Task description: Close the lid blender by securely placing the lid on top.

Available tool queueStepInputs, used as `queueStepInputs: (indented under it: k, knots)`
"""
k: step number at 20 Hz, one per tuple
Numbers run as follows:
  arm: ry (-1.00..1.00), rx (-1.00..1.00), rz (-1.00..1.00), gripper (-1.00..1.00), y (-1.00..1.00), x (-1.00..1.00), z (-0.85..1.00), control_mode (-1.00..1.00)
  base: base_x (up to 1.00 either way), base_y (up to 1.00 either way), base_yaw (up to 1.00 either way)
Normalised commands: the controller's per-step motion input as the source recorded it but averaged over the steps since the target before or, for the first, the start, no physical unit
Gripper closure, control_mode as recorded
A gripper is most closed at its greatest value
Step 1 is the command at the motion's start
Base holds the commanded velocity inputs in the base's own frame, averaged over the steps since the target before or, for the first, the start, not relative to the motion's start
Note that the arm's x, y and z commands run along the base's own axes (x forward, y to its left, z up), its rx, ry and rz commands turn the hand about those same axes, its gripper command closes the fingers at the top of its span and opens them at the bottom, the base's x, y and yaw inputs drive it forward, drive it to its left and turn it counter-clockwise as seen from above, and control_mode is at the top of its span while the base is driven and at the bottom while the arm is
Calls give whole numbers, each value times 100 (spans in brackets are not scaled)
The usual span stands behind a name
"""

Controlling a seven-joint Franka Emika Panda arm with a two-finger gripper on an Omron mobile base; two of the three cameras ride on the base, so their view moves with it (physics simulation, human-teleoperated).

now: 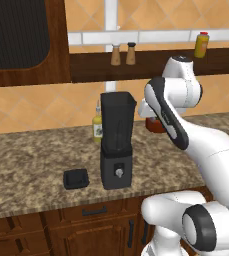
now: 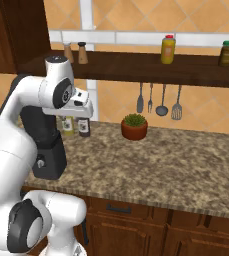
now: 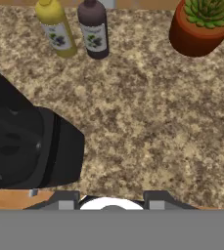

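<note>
**One lid, off the jar**

I see the lid (image 1: 76, 178) flat on the counter (image 1: 31, 150), just left of the blender (image 1: 117, 140), whose jar mouth stands uncovered. My gripper (image 3: 111, 199) hangs above bare counter right of the blender, fingers spread apart, holding nothing. Two bottles (image 3: 74, 27) and a potted plant (image 3: 204, 24) stand behind.

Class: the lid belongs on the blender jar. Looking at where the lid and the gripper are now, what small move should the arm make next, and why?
Probably swing the hand left and down toward the lid. It lies flat on the counter, left of the blender, whose jar mouth is uncovered. The gripper hangs high over bare counter to the blender's right, holding nothing.
</note>
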Motion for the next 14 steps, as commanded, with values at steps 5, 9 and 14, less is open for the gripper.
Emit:
queueStepInputs:
  k: [5, 9, 14]
  knots:
    - [-20, 0, -4, -100, 0, -66, 0, -100, 0, 0, 0]
    - [-40, 0, -15, -100, 0, -100, 0, -100, 0, 0, 0]
    - [-23, -7, -1, -100, 55, -100, 0, -100, 0, 0, 0]
